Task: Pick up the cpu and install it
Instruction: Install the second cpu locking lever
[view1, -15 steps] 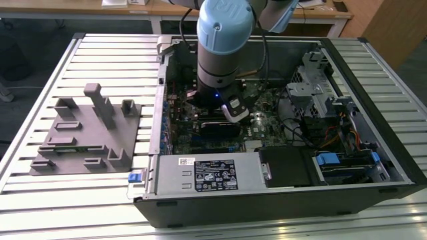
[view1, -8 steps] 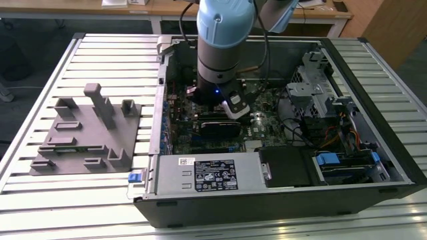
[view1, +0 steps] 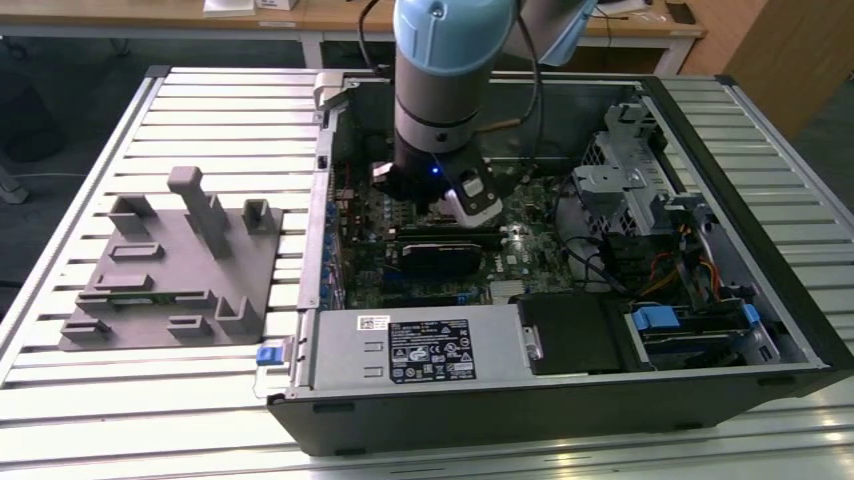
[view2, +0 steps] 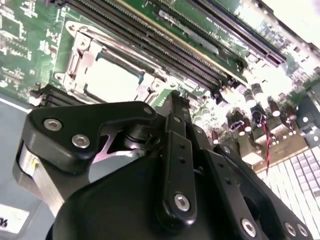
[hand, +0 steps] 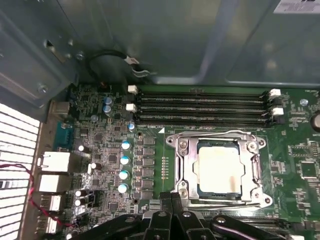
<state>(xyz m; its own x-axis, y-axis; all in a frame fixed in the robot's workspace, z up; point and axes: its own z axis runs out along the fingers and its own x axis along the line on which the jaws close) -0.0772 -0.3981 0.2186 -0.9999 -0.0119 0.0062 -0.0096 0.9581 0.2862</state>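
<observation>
One cpu (hand: 221, 169) seated within socket frame (hand: 184, 165); gripper (hand: 172, 210) at frame edge, jaws together, empty.

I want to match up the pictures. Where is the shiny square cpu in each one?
Exterior view: the arm and gripper hang over that part of the board, so I cannot pick the cpu out.
Second wrist view: the cpu sits in its metal socket frame, just past the black gripper links.
First wrist view: the cpu lies in the same frame.
Shared landmark: the long memory slots beside the socket.
</observation>
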